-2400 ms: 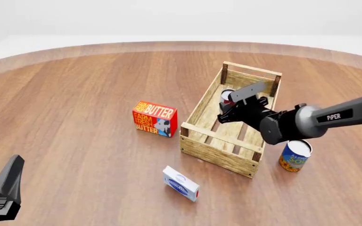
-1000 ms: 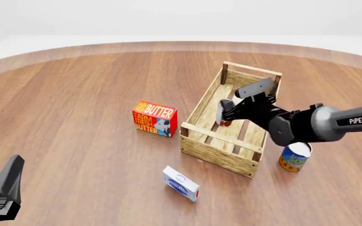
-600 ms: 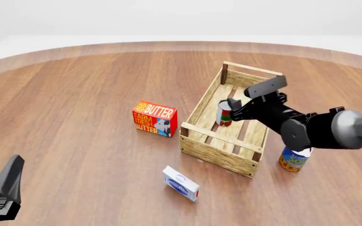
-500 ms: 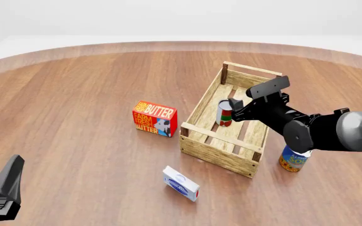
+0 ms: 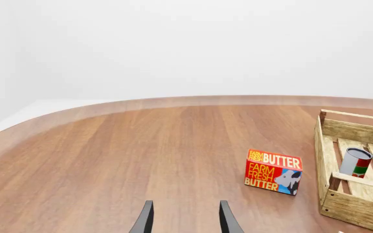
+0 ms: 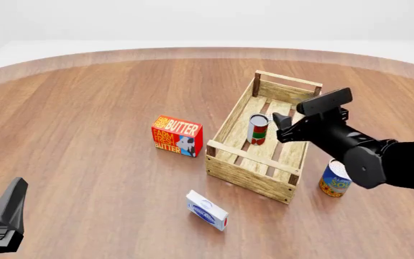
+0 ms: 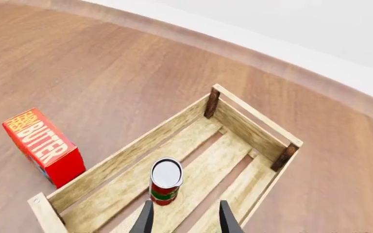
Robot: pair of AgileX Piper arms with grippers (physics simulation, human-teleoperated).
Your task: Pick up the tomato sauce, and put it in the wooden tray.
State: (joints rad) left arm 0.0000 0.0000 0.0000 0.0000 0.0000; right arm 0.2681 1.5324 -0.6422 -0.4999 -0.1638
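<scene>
Small silver-topped tomato sauce can with red, white and green label stood upright on the slats inside big light-wood slatted tray, right gripper spread apart just beside it, nothing held, left gripper parted too, near left.

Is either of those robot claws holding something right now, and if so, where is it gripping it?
Nothing is held. The right gripper is open and clear of the small red, white and green tomato sauce can, standing upright in the light-wood slatted tray. The left gripper is open and empty.

Right arm hides part of the soup can; its label is perhaps too small to read
</scene>
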